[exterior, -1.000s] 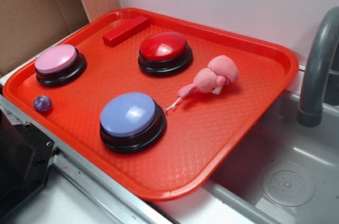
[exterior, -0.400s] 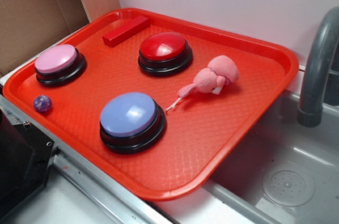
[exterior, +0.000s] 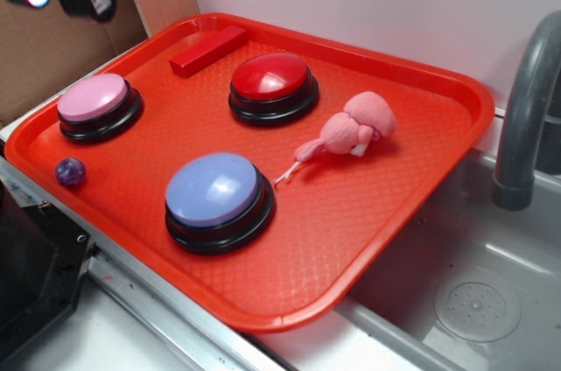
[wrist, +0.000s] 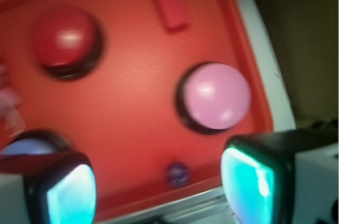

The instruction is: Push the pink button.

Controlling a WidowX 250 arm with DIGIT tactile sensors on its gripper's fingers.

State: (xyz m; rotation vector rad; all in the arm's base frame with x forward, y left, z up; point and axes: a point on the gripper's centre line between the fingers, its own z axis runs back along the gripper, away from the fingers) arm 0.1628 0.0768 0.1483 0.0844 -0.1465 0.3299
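Right now my gripper (wrist: 159, 187) hangs high over the tray's (exterior: 421, 82) left end, with its two fingers (wrist: 69, 195) spread apart and nothing between them. I think it sits up there so I can line it up before going down. My pink button (exterior: 93, 97) rests on the tray's left side, near the rim, with a little purple ball (exterior: 71, 171) just in front of it. Farther along are a red button (exterior: 270, 76), a bigger blue button (exterior: 213, 189) and a pink plush flamingo (exterior: 351, 132). I can read no words or labels anywhere.
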